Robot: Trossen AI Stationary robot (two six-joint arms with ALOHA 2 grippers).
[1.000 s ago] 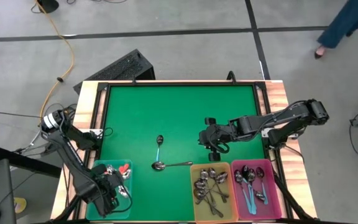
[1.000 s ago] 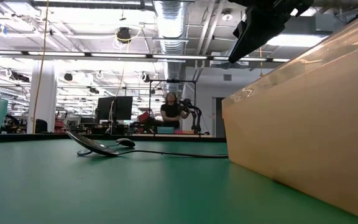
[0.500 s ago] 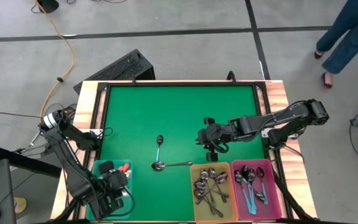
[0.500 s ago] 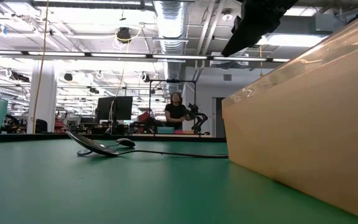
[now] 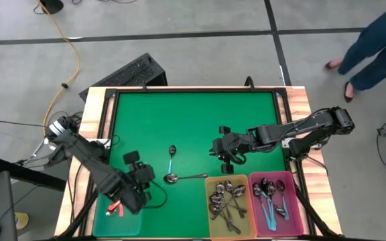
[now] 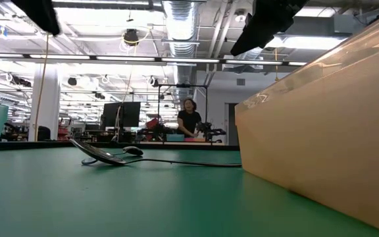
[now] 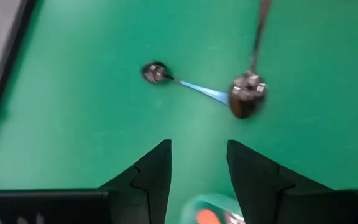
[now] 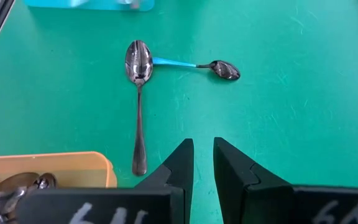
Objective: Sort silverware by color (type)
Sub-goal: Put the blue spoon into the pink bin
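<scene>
Two spoons lie on the green bench, near its middle. The blue spoon has its small bowl pointing away from the bins. The metal spoon lies across, its bowl touching the end of the blue handle, as the right wrist view shows.

The left gripper hangs above the bench, beside the teal bin and near the metal spoon's bowl. Its fingers are apart and hold nothing. Red spoons lie in the teal bin.

The right gripper hovers above the bench, near the yellow bin. Its fingers stand a little apart, also empty. The yellow bin holds metal spoons; the pink bin holds blue ones.
</scene>
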